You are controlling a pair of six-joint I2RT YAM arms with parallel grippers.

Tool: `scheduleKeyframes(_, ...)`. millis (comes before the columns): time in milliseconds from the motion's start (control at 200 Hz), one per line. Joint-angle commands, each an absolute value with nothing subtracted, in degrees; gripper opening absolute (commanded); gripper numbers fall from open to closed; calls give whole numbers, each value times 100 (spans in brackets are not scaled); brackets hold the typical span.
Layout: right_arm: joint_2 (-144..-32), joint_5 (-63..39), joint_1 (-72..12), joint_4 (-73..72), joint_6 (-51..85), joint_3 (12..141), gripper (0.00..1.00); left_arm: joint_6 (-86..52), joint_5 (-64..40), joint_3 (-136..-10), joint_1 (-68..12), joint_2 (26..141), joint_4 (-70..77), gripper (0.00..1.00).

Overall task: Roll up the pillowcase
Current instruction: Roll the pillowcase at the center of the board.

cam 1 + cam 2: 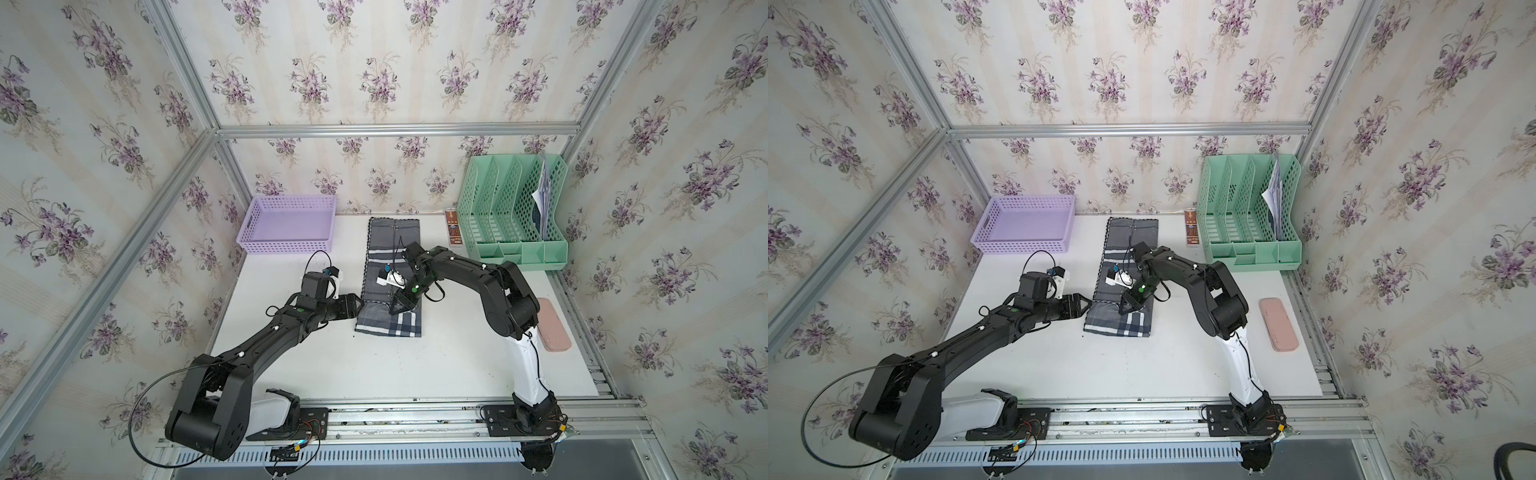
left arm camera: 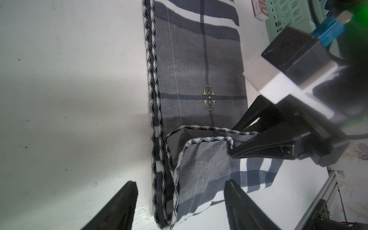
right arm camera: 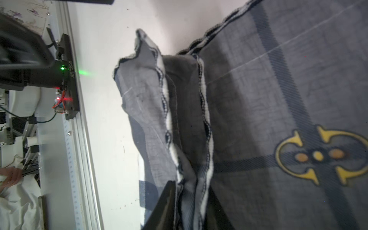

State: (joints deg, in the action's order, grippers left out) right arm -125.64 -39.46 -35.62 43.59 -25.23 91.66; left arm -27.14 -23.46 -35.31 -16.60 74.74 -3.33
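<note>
Right wrist view sits low over the pillowcase (image 3: 258,99). There the right claw (image 3: 191,187) has a raised fold of hem between its two black fingers. The jaws stand a little apart around that fold. Whether they pinch it or only stand about it, I cannot tell. Beside the fold, a gold emblem (image 3: 318,155) sits where two navy lines cross.

In both top views the pillowcase (image 1: 390,237) (image 1: 1131,237) lies as a long narrow strip in the middle of the white table (image 1: 374,374). It runs from the back wall toward the arms' bases, between the lilac basket (image 1: 282,248) and the green rack (image 1: 515,249), touching neither. Its near end is turned back on itself, so a loose flap with wavy dark edging lies over the plaid. The right claw (image 1: 395,309) is down on that flap, toward the strip's right side.

The left claw (image 1: 359,307) is at the strip's left edge, level with the flap. In the left wrist view its fingers (image 2: 123,199) are spread wide, released, with the near corner of the cloth lying between them. The right claw (image 2: 232,143) shows across the flap.

A pink case (image 1: 555,328) lies well off to the right, and a small brown box (image 1: 454,228) lies just beside the rack.
</note>
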Motion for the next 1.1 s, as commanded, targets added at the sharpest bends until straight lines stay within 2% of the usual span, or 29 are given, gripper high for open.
scheduleKeyframes(0, -12407, -3410, -3560, 3937, -2190, 9108, 42, -2520, -1882, -3734, -1762, 7679, -475, 73)
scheduleKeyframes(160, -11701, -2451, -3594, 2978, -1654, 8653, 61, -2542, -1555, -3936, -1851, 7904, -789, 72)
scheduleKeyframes(310, -10601, -1126, -3924, 1941, -1354, 7754, 66, -2731, -1253, -3959, -1864, 8038, -1005, 69)
scheduleKeyframes(435, -9423, 386, -5025, 609, -1754, 6142, 69, -2794, -1341, -4025, -1925, 8368, -1147, 65)
scheduleKeyframes(574, -8767, 1182, -6135, -521, -1983, 4854, 71, -2838, -1195, -4110, -2037, 8749, -1221, 59)
scheduleKeyframes(744, -8969, 1777, -6620, -907, -2080, 4501, 72, -2908, -920, -4257, -2054, 9094, -1481, 58)
scheduleKeyframes(1094, -10170, 2348, -6619, -858, -2793, 4743, 72, -2993, -647, -4414, -2056, 9138, -1833, 60)
